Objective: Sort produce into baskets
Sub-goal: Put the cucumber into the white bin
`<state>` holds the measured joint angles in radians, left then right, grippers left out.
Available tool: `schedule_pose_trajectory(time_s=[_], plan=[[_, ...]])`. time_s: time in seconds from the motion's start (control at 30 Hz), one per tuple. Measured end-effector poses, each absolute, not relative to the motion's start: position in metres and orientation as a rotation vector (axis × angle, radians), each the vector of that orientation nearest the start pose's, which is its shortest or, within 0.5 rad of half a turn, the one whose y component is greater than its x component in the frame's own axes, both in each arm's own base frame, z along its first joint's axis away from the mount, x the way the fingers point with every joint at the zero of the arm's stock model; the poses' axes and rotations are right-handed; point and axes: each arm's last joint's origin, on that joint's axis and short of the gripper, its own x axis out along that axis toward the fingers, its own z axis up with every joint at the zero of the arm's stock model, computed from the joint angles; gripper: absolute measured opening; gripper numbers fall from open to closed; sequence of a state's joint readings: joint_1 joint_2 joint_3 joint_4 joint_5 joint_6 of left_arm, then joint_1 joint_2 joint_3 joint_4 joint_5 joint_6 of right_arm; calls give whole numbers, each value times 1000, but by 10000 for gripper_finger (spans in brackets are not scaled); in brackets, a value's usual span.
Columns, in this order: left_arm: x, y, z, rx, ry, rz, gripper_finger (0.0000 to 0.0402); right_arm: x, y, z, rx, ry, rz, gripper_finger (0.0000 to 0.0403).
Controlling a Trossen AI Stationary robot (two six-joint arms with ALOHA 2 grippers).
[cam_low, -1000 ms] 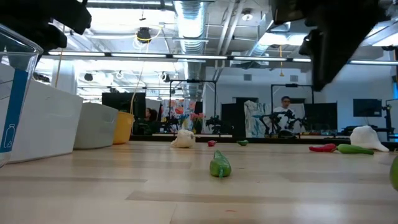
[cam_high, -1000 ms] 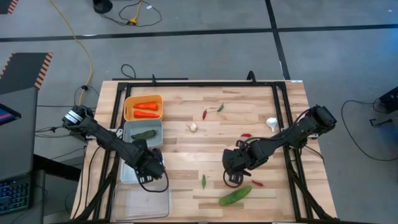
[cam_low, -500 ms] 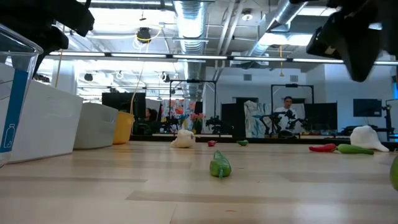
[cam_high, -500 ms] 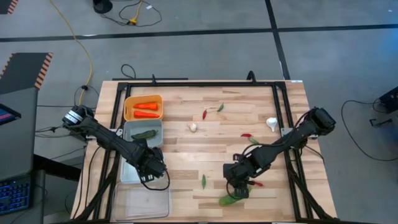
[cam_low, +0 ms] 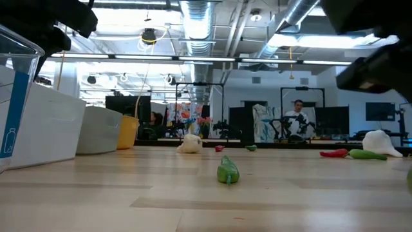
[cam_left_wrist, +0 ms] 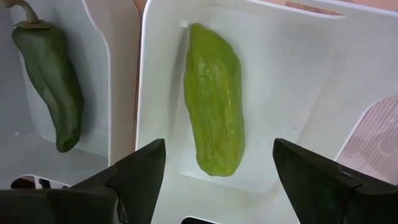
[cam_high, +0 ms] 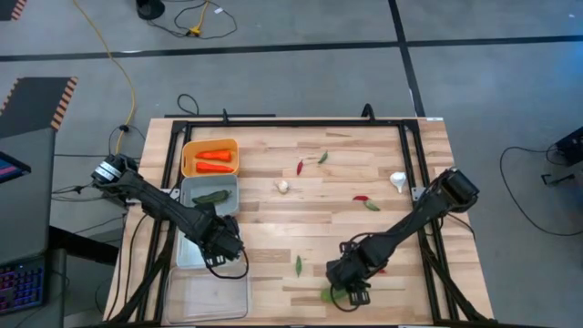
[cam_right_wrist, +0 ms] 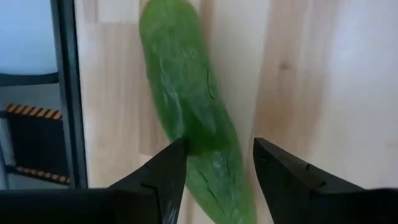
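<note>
Low in the high view, our right gripper straddles the cucumber near the table edge, fingers apart; our left gripper gapes wide over the white bin.

Cucumber mostly under right gripper

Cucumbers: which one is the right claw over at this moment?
The cucumber lying loose on the bare wood at the table's near edge; the right claw straddles it, open. The other cucumber already lies in the white bin under the left claw.
</note>
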<state>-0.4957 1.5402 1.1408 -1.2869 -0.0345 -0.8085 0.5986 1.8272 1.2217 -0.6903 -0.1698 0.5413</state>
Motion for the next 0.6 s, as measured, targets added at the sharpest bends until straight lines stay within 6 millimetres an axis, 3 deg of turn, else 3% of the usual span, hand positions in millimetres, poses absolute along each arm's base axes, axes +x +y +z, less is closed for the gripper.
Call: schedule_pose_trajectory(time_s=[0.6], plan=[[221,-118,231,-152,1610,336,285,282,214,166,168,1454,340,213]])
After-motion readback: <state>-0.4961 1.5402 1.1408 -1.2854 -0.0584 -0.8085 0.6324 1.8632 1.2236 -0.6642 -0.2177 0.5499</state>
